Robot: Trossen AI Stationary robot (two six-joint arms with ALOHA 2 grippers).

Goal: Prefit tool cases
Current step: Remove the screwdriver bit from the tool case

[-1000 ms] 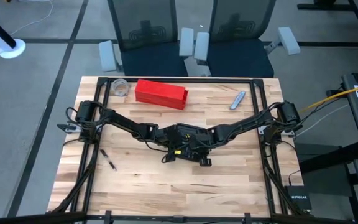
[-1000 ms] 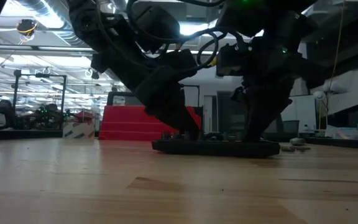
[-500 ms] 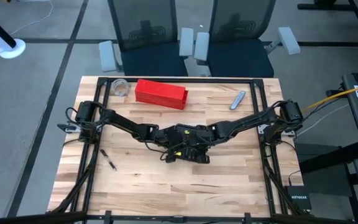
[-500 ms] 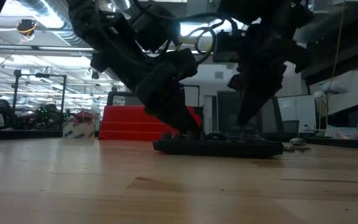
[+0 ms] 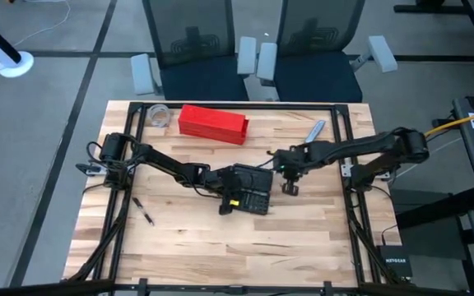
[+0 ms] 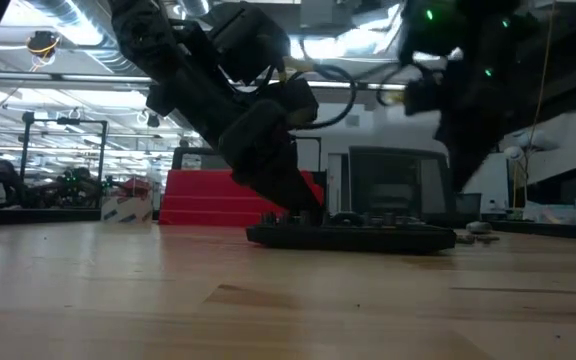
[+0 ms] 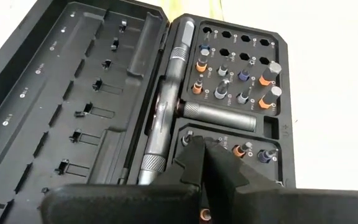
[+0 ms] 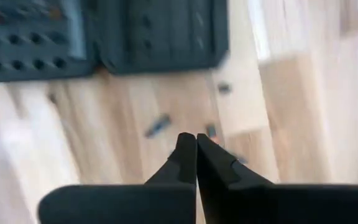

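The tool case (image 5: 252, 191) lies open on the surface (image 5: 220, 247), in front of the red box (image 5: 213, 122). Its sockets are partly filled; several stay empty. The left claw (image 7: 211, 155), pressed together, rests on it. The right claw (image 5: 289, 187), pinched together and empty, hangs just beside it over loose bits (image 8: 158, 125).

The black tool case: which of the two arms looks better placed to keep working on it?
Probably the left: the left gripper, shut, sits on the open tool case, while the right gripper, shut, hangs beside it.
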